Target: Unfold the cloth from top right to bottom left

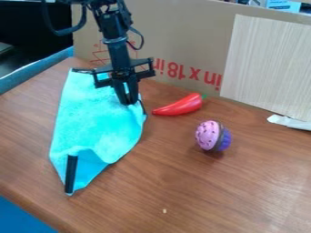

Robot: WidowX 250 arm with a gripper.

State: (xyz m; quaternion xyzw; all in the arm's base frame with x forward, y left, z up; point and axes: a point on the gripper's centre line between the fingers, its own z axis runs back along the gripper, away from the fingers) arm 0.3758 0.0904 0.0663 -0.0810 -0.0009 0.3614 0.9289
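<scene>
The gripper (128,101) hangs down over the upper right part of the cloth, its tips at the cloth's surface near the right edge. The turquoise cloth (97,120) lies on the left side of the table, long and narrow, running from below the arm to a pointed lower end. A flap is turned over near that lower end, with a black strip (71,174) beside it. Part of the cloth's upper right is hidden behind the gripper.
A red toy pepper (180,105) lies right of the gripper, and a pink and purple toy cupcake (213,136) sits farther right on the wooden table (182,186). Cardboard (176,36) and a pale board (267,63) stand along the back.
</scene>
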